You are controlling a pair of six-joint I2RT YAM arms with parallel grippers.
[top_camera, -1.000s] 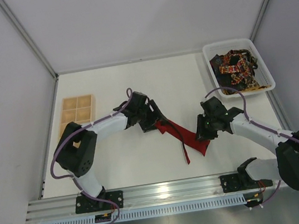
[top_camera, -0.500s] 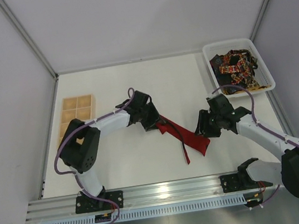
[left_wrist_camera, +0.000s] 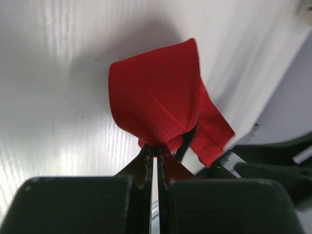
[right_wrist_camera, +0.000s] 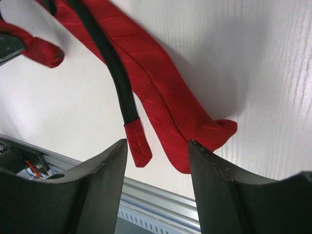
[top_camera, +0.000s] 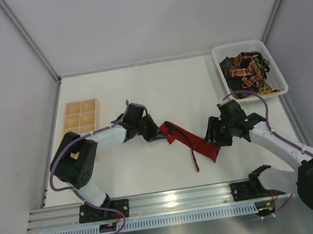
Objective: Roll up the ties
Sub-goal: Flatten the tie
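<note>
Left tool (left_wrist_camera: 155, 162) is clenched on a folded end of the red tie (left_wrist_camera: 156, 102), which lies across the counter (left_wrist_camera: 53, 97). Right tool (right_wrist_camera: 157, 144) hangs open over its wide end. Patterned ties (top_camera: 247, 71) sit in the bin (top_camera: 218, 66), far right.

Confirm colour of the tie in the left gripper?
Plain bright red tie, clearest in the left wrist view.

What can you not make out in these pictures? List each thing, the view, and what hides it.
- Top view: the red tie's left end, covered by the left gripper.
- Top view: how many patterned ties lie in the white bin; they are tangled and too small.
- Right wrist view: the tie's upper length, cut off by the top edge.
- Left wrist view: the tie beyond its fold, hidden behind it.
</note>
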